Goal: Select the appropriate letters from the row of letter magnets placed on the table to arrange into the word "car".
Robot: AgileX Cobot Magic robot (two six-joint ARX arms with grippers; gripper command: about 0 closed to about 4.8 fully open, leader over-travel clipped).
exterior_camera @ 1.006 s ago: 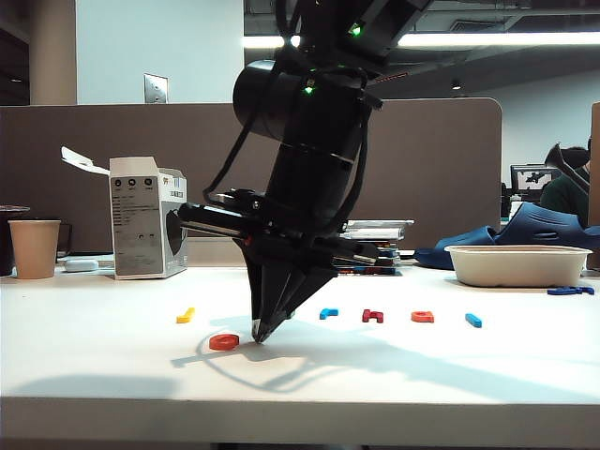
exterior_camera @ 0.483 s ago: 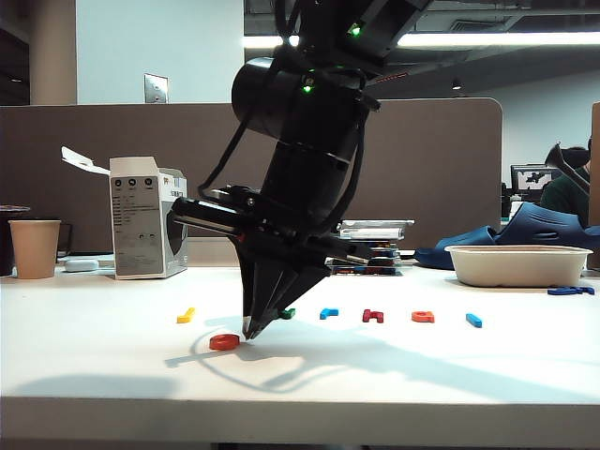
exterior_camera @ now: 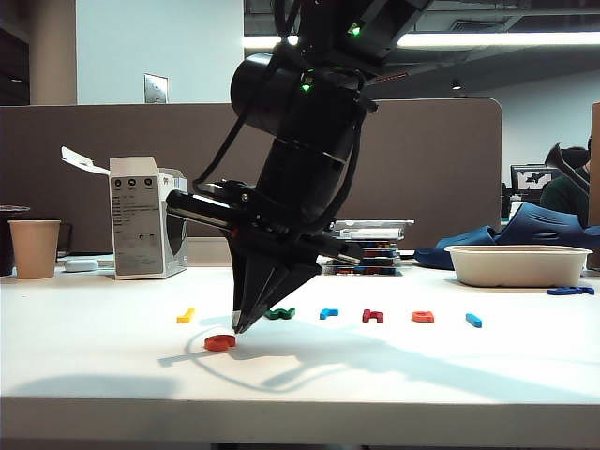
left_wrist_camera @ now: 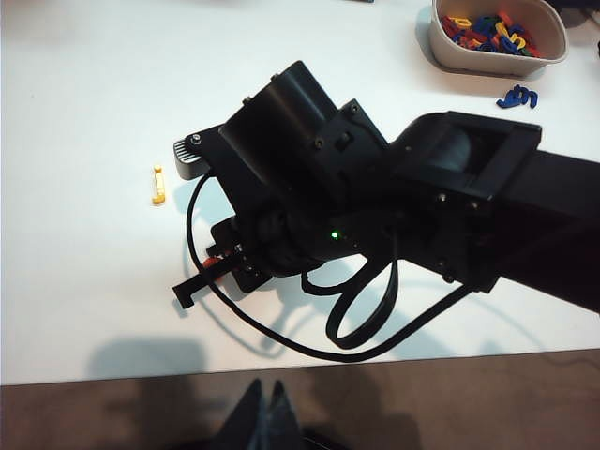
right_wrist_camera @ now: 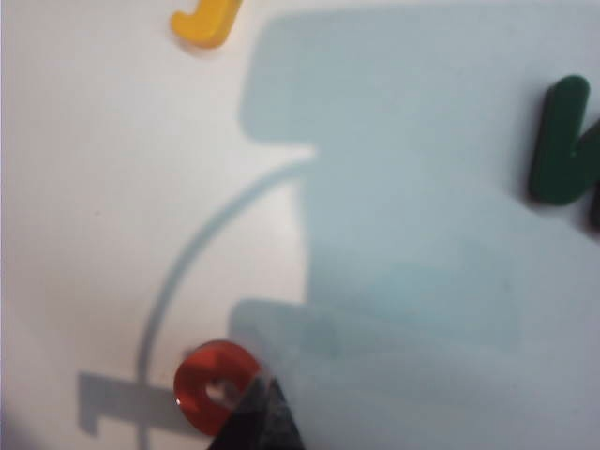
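Right claw [exterior_camera: 241,327] clenched, tips down on the worktop [exterior_camera: 94,375], touching the orange "c" [exterior_camera: 219,343] ahead of the letter row. Left claw [left_wrist_camera: 261,412] clenched, idle high above. Best nudge the "c" slowly, tips low, avoiding the green letter [exterior_camera: 279,314].

The white table [exterior_camera: 112,370] carries a row of small letters: yellow [exterior_camera: 186,315] at the left, then green [exterior_camera: 279,313], light blue [exterior_camera: 328,313], dark red [exterior_camera: 373,316], orange [exterior_camera: 423,316] and another light blue [exterior_camera: 473,321] at the right. An orange "c" [exterior_camera: 220,343] lies nearer the front edge, between yellow and green. At the far left stand a paper cup [exterior_camera: 35,248] and a white box [exterior_camera: 146,217]. At the far right sits a pale tray [exterior_camera: 517,265], a navy piece [exterior_camera: 570,291] just beside it.
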